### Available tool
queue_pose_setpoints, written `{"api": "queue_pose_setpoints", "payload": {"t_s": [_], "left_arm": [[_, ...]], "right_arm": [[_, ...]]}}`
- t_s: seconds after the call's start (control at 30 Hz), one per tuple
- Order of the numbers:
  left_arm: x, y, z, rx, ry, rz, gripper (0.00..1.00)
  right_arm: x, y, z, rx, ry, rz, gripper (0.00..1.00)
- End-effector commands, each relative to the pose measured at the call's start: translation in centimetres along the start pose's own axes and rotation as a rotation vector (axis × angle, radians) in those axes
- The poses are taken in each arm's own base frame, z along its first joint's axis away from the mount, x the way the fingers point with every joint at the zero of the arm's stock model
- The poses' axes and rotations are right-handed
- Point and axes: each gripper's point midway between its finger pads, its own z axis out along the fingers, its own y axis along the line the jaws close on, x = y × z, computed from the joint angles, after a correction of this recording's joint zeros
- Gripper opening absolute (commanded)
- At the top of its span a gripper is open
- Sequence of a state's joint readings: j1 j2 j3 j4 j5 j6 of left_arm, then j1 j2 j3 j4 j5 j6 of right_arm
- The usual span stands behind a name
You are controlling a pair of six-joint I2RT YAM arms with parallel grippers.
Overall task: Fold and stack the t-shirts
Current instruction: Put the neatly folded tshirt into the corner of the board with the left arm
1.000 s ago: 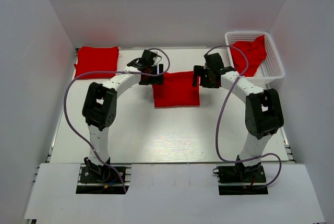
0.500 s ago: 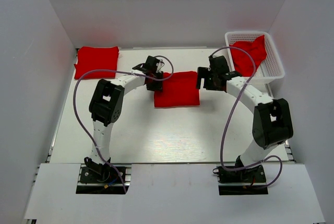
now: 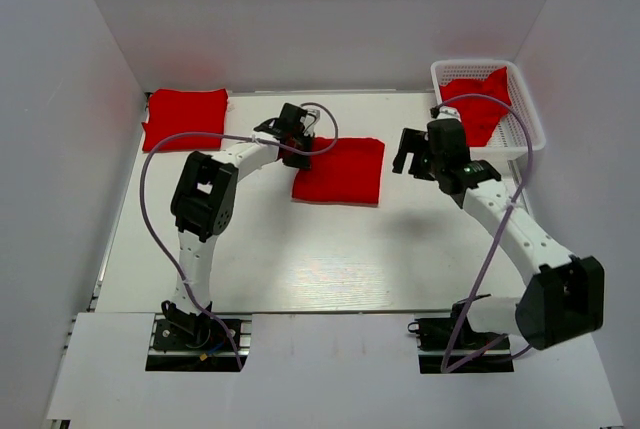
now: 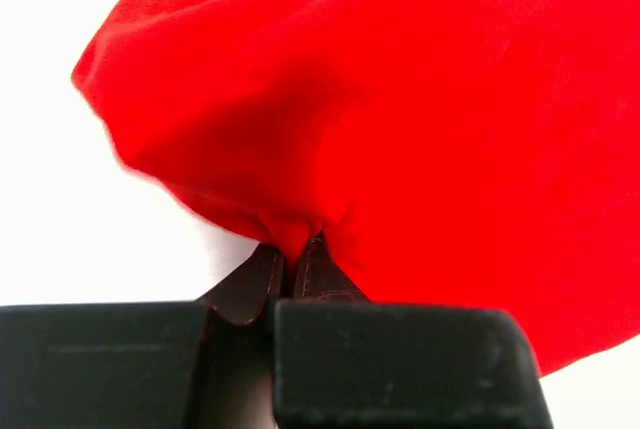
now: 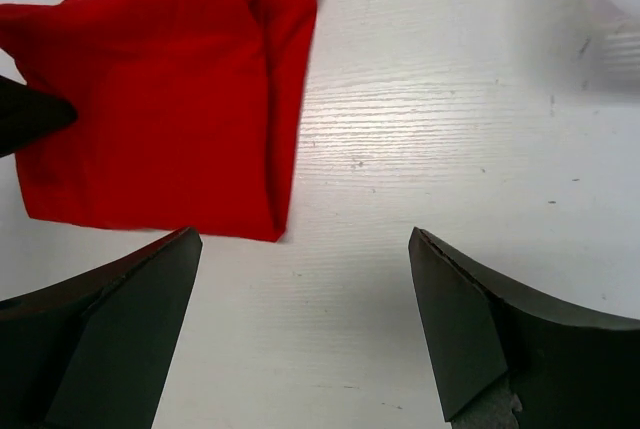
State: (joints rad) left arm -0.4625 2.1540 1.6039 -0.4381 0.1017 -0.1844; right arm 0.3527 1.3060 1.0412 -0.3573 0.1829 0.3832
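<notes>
A folded red t-shirt (image 3: 342,171) lies mid-table; in the right wrist view the same t-shirt (image 5: 150,139) is rumpled along its far edge. My left gripper (image 3: 304,152) is shut on its left edge, and the left wrist view shows cloth (image 4: 400,99) bunched between the closed fingertips of the left gripper (image 4: 296,255). My right gripper (image 3: 409,162) hovers open to the right of the shirt, and the right gripper (image 5: 302,239) has only bare table between its fingers. Another folded t-shirt (image 3: 185,116) lies at the back left. More red t-shirt cloth (image 3: 478,107) sits crumpled in the basket.
The white mesh basket (image 3: 470,63) stands at the back right corner, just behind my right arm. White walls close in the table (image 3: 300,249) on the left, back and right. Purple cables loop off both arms.
My left gripper has shut on the middle shirt's left edge. The right arm has drawn back to the right, off the shirt, still open.
</notes>
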Motion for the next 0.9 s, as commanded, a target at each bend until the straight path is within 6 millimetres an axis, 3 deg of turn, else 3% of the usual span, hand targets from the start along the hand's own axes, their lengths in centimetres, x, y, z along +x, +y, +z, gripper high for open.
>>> {"api": "queue_pose_setpoints", "payload": {"t_s": [0.0, 0.07, 0.13, 0.43, 0.47, 0.5, 0.63, 0.77, 0.87], "left_arm": [[-6.9, 1.4, -5.5, -0.101, -0.17, 0.106, 0.0], [-8.6, 3.1, -7.2, -0.195, -0.203, 0.124, 0.0], [-9.1, 3.7, -8.1, -0.235, -0.2, 0.148, 0.0], [-14.5, 8.7, -12.5, -0.348, -0.285, 0.202, 0.0], [-14.5, 8.7, -12.9, -0.35, -0.276, 0.214, 0.0], [-14.8, 9.6, -13.0, -0.374, -0.276, 0.215, 0.0], [-15.6, 12.3, -14.7, -0.45, -0.281, 0.229, 0.0], [-15.7, 14.7, -15.9, -0.5, -0.274, 0.222, 0.0], [-17.0, 15.4, -17.4, -0.51, -0.305, 0.231, 0.0]], "right_arm": [[-1.0, -1.3, -1.1, 0.057, -0.072, 0.031, 0.9], [-1.1, -2.0, -1.8, 0.093, -0.087, 0.038, 0.9], [-1.1, -2.5, -2.0, 0.112, -0.098, 0.038, 0.9], [-2.1, -3.3, -2.9, 0.153, -0.133, 0.047, 0.9], [-2.0, -3.3, -3.1, 0.161, -0.128, 0.054, 0.9], [-1.9, -4.3, -3.3, 0.221, -0.129, 0.065, 0.9], [-2.4, -5.3, -4.0, 0.282, -0.161, 0.105, 0.9], [-2.7, -4.6, -3.9, 0.24, -0.158, 0.085, 0.9], [-2.6, -4.2, -3.6, 0.221, -0.146, 0.072, 0.9]]}}
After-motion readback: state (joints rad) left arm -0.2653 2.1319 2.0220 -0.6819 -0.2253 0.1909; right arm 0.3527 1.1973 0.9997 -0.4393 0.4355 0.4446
